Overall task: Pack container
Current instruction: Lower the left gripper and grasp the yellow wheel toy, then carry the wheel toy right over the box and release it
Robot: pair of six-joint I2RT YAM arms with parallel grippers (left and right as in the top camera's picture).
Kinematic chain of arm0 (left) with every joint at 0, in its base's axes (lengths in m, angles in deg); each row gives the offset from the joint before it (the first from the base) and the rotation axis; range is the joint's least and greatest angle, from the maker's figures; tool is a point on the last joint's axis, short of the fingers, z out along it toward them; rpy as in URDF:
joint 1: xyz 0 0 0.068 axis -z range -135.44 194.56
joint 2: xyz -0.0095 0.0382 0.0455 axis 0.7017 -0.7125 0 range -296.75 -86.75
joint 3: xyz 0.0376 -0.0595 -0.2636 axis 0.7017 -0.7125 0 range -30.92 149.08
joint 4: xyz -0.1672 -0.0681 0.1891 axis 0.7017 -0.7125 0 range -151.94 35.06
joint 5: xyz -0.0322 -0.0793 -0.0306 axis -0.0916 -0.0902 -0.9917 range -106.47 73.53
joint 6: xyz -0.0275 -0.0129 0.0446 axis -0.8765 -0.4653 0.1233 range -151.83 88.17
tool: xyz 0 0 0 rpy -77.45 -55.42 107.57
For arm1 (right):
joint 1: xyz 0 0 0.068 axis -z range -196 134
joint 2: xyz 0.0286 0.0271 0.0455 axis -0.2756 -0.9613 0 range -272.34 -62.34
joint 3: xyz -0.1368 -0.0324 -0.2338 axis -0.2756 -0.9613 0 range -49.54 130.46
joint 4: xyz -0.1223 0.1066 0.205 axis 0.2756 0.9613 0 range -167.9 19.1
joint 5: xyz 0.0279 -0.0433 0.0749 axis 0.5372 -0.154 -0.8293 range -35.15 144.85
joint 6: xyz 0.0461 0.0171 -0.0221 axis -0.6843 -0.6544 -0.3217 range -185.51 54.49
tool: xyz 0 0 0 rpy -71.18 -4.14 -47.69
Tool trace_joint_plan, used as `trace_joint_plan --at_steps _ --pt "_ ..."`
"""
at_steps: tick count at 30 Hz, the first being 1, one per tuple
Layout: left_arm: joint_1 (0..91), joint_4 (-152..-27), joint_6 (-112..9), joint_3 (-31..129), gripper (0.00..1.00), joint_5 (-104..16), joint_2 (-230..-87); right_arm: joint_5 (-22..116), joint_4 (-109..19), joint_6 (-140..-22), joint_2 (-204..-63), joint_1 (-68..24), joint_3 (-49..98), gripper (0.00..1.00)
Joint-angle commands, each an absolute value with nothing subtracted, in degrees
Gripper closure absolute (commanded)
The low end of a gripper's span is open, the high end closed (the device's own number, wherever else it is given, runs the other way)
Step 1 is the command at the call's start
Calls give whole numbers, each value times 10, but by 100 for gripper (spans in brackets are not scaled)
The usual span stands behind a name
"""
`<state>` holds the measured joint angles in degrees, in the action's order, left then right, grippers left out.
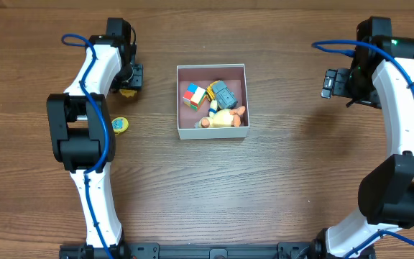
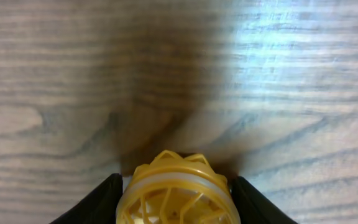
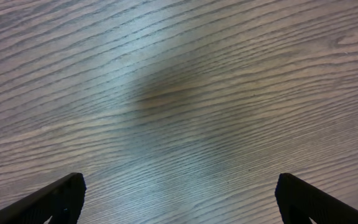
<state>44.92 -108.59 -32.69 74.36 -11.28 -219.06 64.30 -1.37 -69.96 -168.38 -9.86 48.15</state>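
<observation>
Left fingers (image 2: pixel 95 202) pinch a yellow toy (image 2: pixel 176 193) from both sides; right fingers (image 3: pixel 55 199) stand spread wide.

we see a brown wooden table (image 1: pixel 279 187) streaked with darker wavy grain; in the wrist views it looks paler and greyish. the square shallow container (image 1: pixel 210 133) has white walls and a dull pinkish-maroon inside. in it we find a small cube toy (image 1: pixel 194 95) of red, blue, green, yellow and white squares, a blocky grey-blue toy (image 1: pixel 223 92) edged in yellow, and a cream plastic figure (image 1: pixel 225 117) with orange-pink ends. the round ribbed yellow plastic toy (image 2: pixel 178 193) bears a whitish band. the small round disc (image 1: pixel 121 125) is yellow with a blue middle. the left fingers (image 2: pixel 98 202) and the right fingers (image 3: pixel 58 198) are black. the left arm (image 1: pixel 98 68) and right arm (image 1: pixel 408 108) are white with black joints, each with a blue cable (image 1: pixel 334 44).
</observation>
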Motion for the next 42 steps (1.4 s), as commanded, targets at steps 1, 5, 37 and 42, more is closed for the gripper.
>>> trace_joint_plan --at_steps 1,5,37,42 --pt "455 -1122 -320 795 67 -125 -2198 651 -16 -700 -1678 -98 484 0" --pt "465 -1198 -320 883 67 -136 -2197 651 -16 -700 -1678 -98 484 0" --pt "701 -1432 -322 1169 42 -223 -2197 651 -16 -700 -1678 -98 484 0" --pt "701 -1430 -317 1169 23 -218 -2197 652 -16 -700 -1678 -98 484 0"
